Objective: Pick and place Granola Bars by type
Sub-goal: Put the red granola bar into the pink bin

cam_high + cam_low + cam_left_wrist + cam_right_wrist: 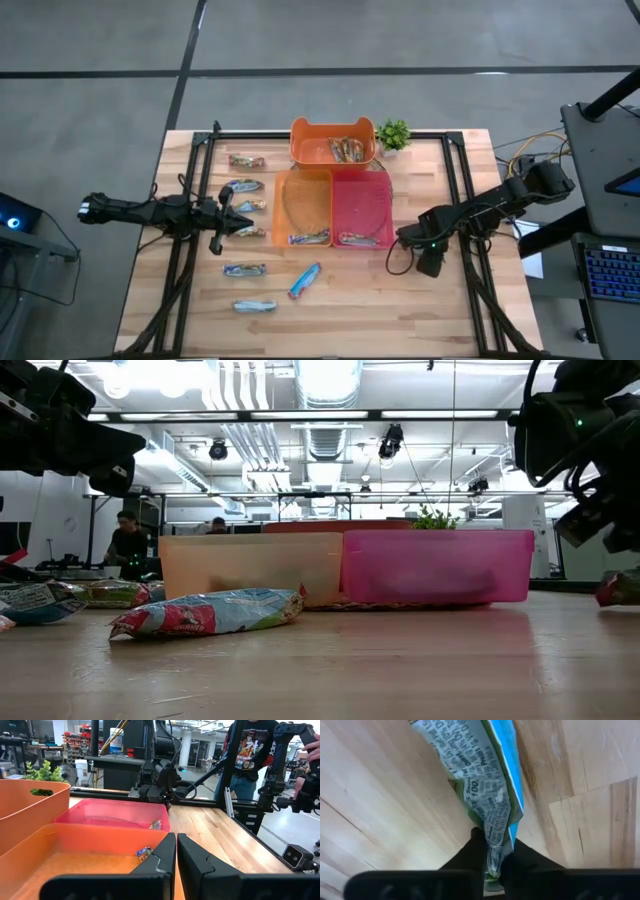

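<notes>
Several granola bars lie flat on the wooden table: blue-silver ones (pixel 305 281) (pixel 245 270) (pixel 255 305) and brownish ones (pixel 245 160) (pixel 250 232). Others lie in the far orange bin (pixel 333 143), the pale orange bin (pixel 303 207) and the pink bin (pixel 362 207). My left gripper (pixel 232 218) (pixel 176 842) is shut and holds nothing, left of the bins among the loose bars. My right gripper (pixel 428 262) (pixel 492 845) is right of the pink bin, shut on a blue-green-silver bar (pixel 485 775). In the high view the gripper hides that bar. My right gripper pinches the bar's crimped wrapper end (pixel 492 851) between its two fingers. It comes from above, pointing down at the wood. The bar runs on past the fingertips along the line of the fingers. Whether its far end touches the table I cannot tell.
A small green potted plant (pixel 393 133) stands beside the far orange bin. Black frame rails (pixel 190 250) (pixel 470 250) run along both sides of the table. Bare wood lies near the table's near edge (pixel 370 310). People show in the room behind.
</notes>
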